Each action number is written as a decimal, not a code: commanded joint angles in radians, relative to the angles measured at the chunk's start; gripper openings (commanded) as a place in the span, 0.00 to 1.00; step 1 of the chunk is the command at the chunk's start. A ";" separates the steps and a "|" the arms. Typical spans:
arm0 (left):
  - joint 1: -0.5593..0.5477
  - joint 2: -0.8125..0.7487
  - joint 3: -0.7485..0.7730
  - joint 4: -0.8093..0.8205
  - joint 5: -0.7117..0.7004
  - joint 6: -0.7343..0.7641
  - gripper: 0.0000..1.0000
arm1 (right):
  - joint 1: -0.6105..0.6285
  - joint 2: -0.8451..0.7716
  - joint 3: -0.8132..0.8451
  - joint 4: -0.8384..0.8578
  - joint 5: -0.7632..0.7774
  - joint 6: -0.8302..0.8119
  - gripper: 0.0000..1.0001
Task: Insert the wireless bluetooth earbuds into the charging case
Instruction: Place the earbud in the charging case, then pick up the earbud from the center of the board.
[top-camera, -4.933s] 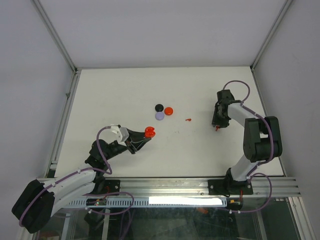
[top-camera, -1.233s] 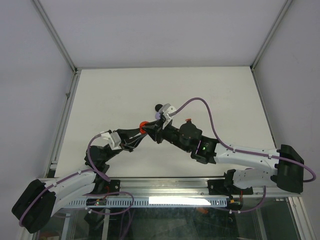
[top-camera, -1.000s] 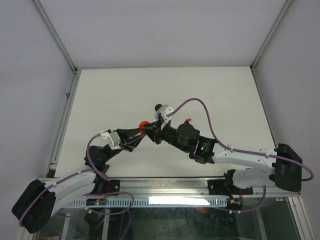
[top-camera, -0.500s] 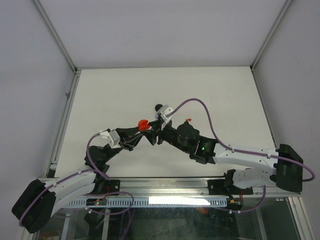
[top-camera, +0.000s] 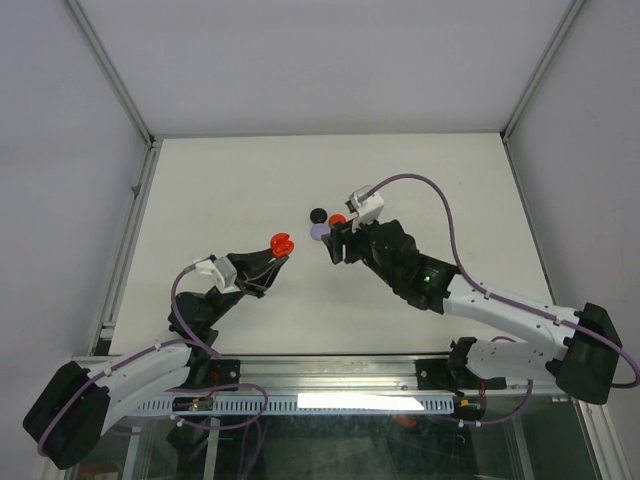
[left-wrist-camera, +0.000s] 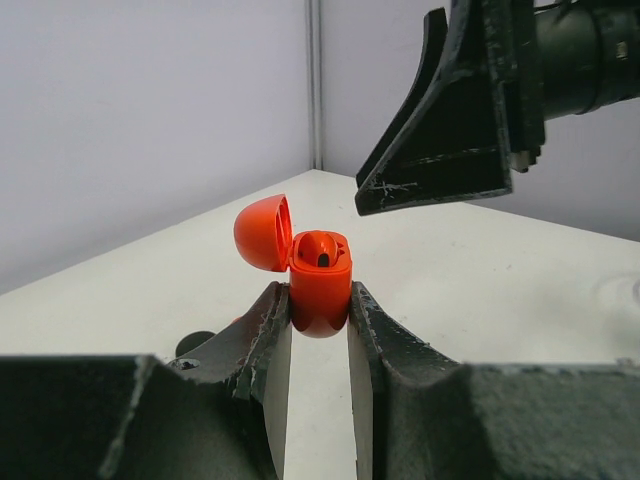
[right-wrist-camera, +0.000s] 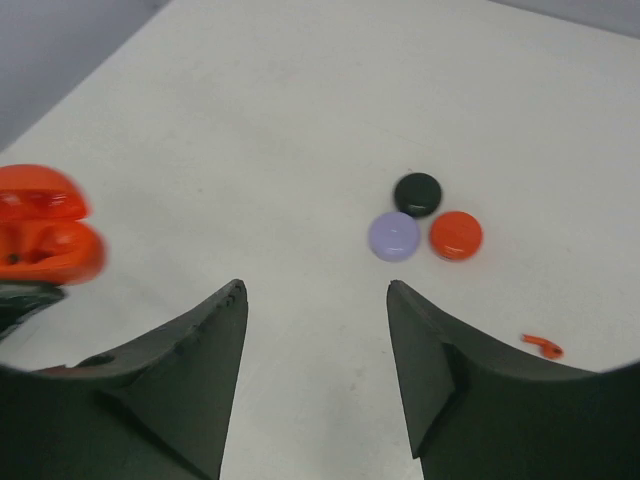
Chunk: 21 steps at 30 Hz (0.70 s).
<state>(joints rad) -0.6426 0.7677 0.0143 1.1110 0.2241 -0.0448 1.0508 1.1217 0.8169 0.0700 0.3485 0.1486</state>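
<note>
Left gripper (left-wrist-camera: 318, 330) clamps the lower half of a small glossy red plastic charging case (left-wrist-camera: 320, 281), its hinged lid tipped back and one red earbud seated inside; the case is held above the white worktop (top-camera: 220, 190), about halfway across its depth, left of middle. Right gripper (right-wrist-camera: 315, 340) hangs with fingers apart and nothing between them. Below it, near the middle, lie a loose red comma-shaped earbud (right-wrist-camera: 543, 346) and three round discs, black (right-wrist-camera: 417, 194), lavender (right-wrist-camera: 394, 236) and red (right-wrist-camera: 456, 235), clustered together.

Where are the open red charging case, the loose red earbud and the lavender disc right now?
open red charging case (left-wrist-camera: 320, 285), left wrist view, on its lower body between the fingers.
loose red earbud (right-wrist-camera: 543, 346), right wrist view, on its middle.
lavender disc (right-wrist-camera: 394, 237), right wrist view, on its top face.
</note>
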 joint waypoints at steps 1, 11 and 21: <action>-0.009 -0.019 -0.086 0.006 -0.044 -0.014 0.00 | -0.127 -0.030 0.016 -0.125 0.026 0.102 0.60; -0.009 -0.020 -0.085 -0.001 -0.054 -0.015 0.00 | -0.393 0.087 -0.050 -0.146 -0.013 0.188 0.57; -0.009 -0.019 -0.082 -0.008 -0.055 -0.012 0.00 | -0.490 0.364 0.014 -0.111 -0.013 0.271 0.48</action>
<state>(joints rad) -0.6426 0.7589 0.0143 1.0698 0.1837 -0.0448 0.5800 1.4223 0.7719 -0.0975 0.3355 0.3523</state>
